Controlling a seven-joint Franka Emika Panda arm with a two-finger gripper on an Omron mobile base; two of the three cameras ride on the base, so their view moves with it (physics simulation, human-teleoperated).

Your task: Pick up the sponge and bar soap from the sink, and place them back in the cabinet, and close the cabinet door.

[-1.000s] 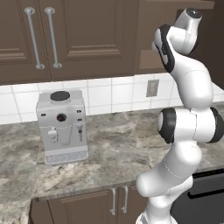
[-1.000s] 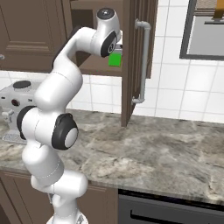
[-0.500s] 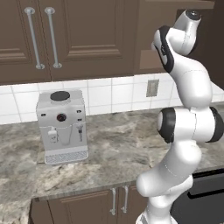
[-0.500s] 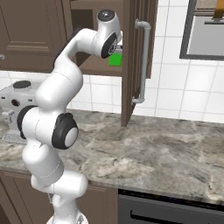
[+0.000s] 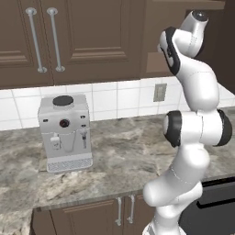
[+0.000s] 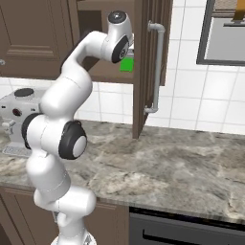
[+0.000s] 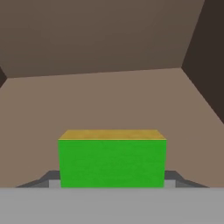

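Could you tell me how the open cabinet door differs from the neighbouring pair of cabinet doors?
The cabinet door stands swung out over the counter, while the double doors sit shut, flush with the wall cabinets. The cabinet door carries one long silver bar handle; the double doors carry two handles, side by side at their meeting edges. Behind the cabinet door the robot's hand reaches in with the sponge. Both are dark brown wood with vertical silver bars.
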